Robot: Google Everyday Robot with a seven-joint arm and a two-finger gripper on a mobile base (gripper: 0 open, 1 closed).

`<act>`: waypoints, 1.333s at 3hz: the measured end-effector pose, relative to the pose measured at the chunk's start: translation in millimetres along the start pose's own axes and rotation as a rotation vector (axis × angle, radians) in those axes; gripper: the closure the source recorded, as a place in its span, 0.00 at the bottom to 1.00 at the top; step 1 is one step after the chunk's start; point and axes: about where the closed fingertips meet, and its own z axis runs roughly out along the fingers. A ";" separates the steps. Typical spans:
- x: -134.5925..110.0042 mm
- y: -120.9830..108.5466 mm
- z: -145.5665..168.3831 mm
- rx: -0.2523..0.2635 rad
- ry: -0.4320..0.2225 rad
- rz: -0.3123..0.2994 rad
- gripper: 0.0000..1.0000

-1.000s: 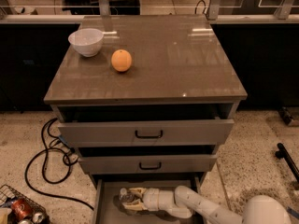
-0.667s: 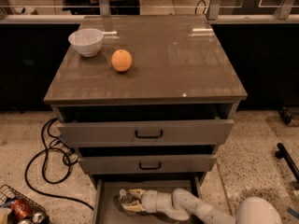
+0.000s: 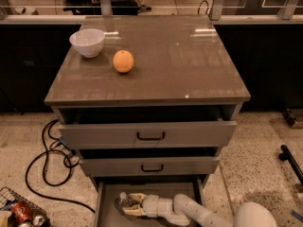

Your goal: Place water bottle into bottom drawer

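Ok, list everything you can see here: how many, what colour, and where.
bowl: one, white, back left of the cabinet top
orange: one, orange, on the cabinet top, right of the bowl and nearer
cabinet: one, grey-brown top, centre
upper drawers: two, grey with black handles, partly pulled out
bottom drawer: one, grey, pulled out farthest
water bottle: one, clear with white cap, in the bottom drawer
cables: several, black, on the floor left of the cabinet
wire basket: one, dark, bottom left, holding cans
red can: one, in the basket
robot arm: one, white, reaching from lower right into the bottom drawer
gripper: one, cream, closed on the water bottle
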 end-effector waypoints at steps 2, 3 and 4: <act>-3.3 0.5 -0.5 0.000 0.000 0.000 0.61; -3.8 0.6 -0.5 0.000 0.000 0.000 0.36; -4.3 0.7 -0.5 0.000 0.000 0.000 0.14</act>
